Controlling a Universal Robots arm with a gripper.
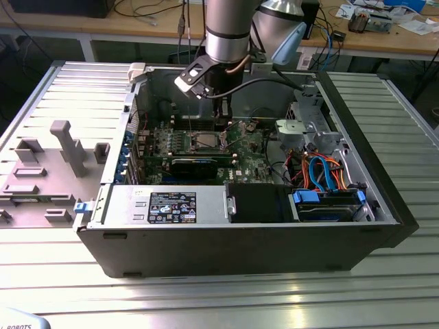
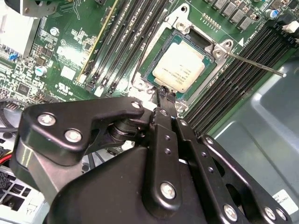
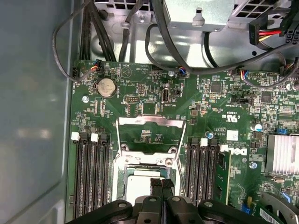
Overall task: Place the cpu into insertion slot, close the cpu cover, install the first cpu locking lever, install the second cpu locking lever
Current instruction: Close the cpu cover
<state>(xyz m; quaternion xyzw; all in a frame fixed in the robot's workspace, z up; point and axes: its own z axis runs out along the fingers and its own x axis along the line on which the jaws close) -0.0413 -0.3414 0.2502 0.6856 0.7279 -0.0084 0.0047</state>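
The cpu point(image 2: 183, 69), a square chip with a silvery-grey top, lies flat in the insertion slot point(image 2: 142, 84) on the green board. My gripper point(image 2: 166, 94) is shut, its two thin black fingertips pressed together just at the cpu's near edge, with nothing between them. In the first wrist view the cpu cover point(image 3: 150, 122) stands raised open beyond the insertion slot point(image 3: 122, 161), and the cpu point(image 3: 140, 186) lies beside my gripper point(image 3: 162, 185). One thin locking lever point(image 2: 252, 63) sticks out unlatched from the socket corner. In the exterior view my gripper point(image 1: 223, 127) hangs over the socket point(image 1: 204, 142).
Long black memory slots point(image 2: 233, 70) flank the socket on both sides. Cables point(image 3: 154, 42) loop across the case wall above the board. A finned heatsink point(image 3: 282, 154) sits at the board's edge. Drive bays with orange and blue cables point(image 1: 322, 171) fill the exterior view's right.
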